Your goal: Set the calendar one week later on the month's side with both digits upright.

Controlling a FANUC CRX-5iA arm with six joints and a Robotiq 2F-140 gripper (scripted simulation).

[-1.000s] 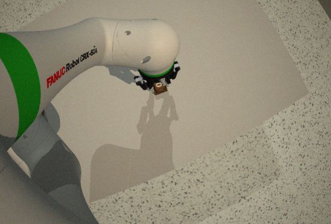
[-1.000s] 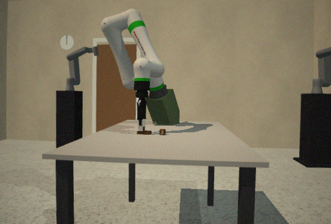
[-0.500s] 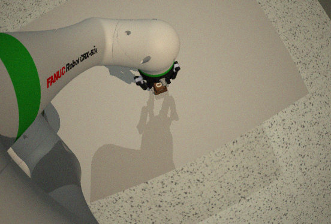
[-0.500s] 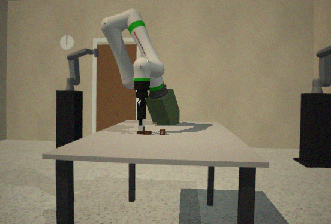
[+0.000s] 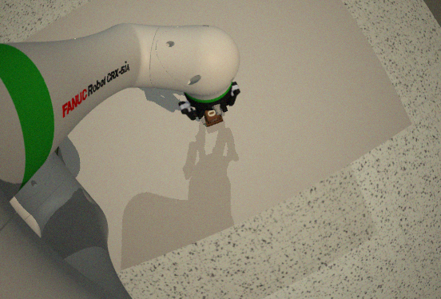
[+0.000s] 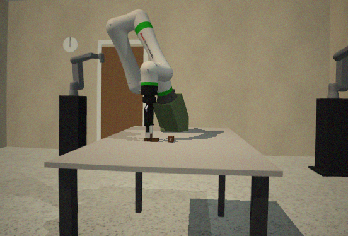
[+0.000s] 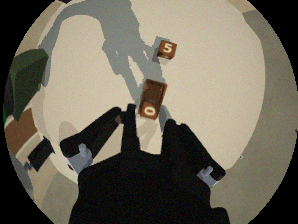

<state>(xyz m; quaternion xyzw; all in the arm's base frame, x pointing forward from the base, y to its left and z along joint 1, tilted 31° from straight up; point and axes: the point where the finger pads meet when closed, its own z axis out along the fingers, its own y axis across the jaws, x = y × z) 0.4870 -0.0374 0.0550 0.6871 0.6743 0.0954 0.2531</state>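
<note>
A small brown tray [image 5: 216,121] [image 6: 154,139] [image 7: 154,88] lies flat on the table. One brown cube [image 5: 210,113] [image 7: 149,108] stands in it with a white 0 on top. My gripper [image 5: 209,111] [image 6: 148,133] [image 7: 149,107] points straight down over the tray, its fingers partly open on either side of this cube. The second cube [image 6: 171,139] [image 7: 168,48] stands loose on the table a little beyond the tray. It shows a 5 on top and a 2 on one side. My arm hides it in the overhead view.
The grey table [image 5: 299,68] [image 6: 189,159] bears only the tray and cubes. The arm's green base [image 6: 171,113] stands at the table's back. Two black pedestals with grey robot arms, one [image 6: 72,117] to the left and one [image 6: 331,132] to the right, flank the table.
</note>
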